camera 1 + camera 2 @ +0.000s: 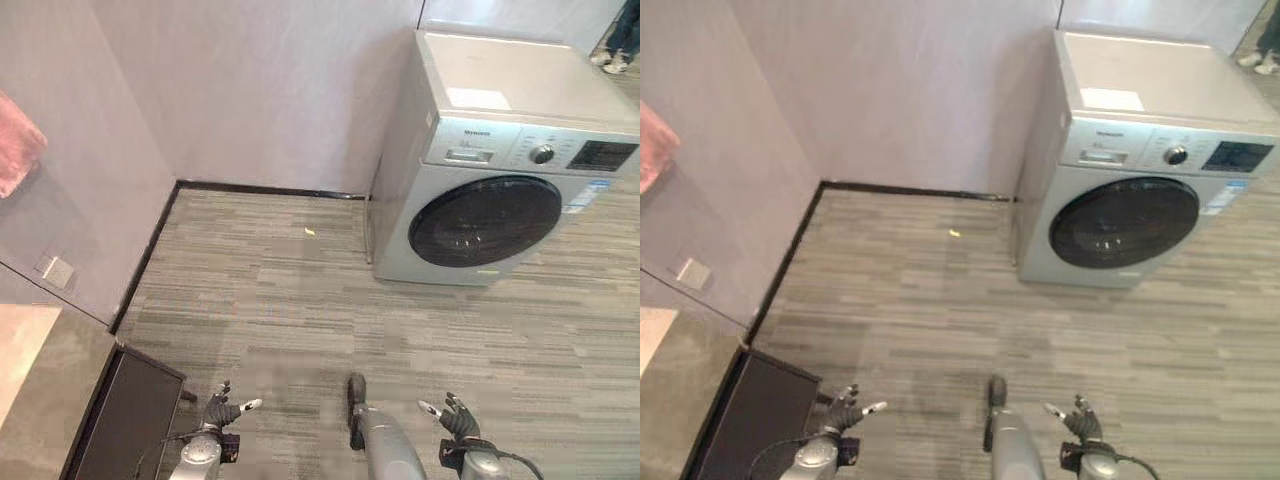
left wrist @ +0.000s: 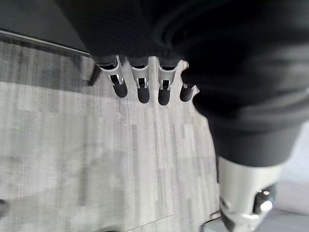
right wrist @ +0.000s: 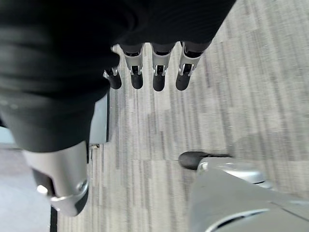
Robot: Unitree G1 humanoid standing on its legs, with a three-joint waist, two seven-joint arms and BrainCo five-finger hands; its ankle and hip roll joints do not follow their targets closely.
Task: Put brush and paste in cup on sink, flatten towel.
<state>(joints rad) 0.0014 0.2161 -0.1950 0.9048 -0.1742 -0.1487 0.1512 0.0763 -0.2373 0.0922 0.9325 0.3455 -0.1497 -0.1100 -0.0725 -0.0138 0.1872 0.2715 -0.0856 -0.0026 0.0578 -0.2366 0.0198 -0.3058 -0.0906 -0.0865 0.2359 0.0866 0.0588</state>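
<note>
A pink towel (image 1: 15, 145) hangs on the wall at the far left, cut off by the view's edge. My left hand (image 1: 218, 408) hangs low over the wood-look floor with its fingers (image 2: 143, 89) spread and relaxed, holding nothing. Farther right, my right hand (image 1: 457, 417) is at the same height. It is open too, its fingers (image 3: 159, 77) straight above bare floor. Both hands are well away from the towel.
A light countertop (image 1: 20, 360) with a dark cabinet front (image 1: 125, 410) stands at the lower left. A grey washing machine (image 1: 500, 170) sits against the back wall at the right. A person's shoes (image 1: 615, 60) show behind it. A small yellow scrap (image 1: 309, 231) lies on the floor.
</note>
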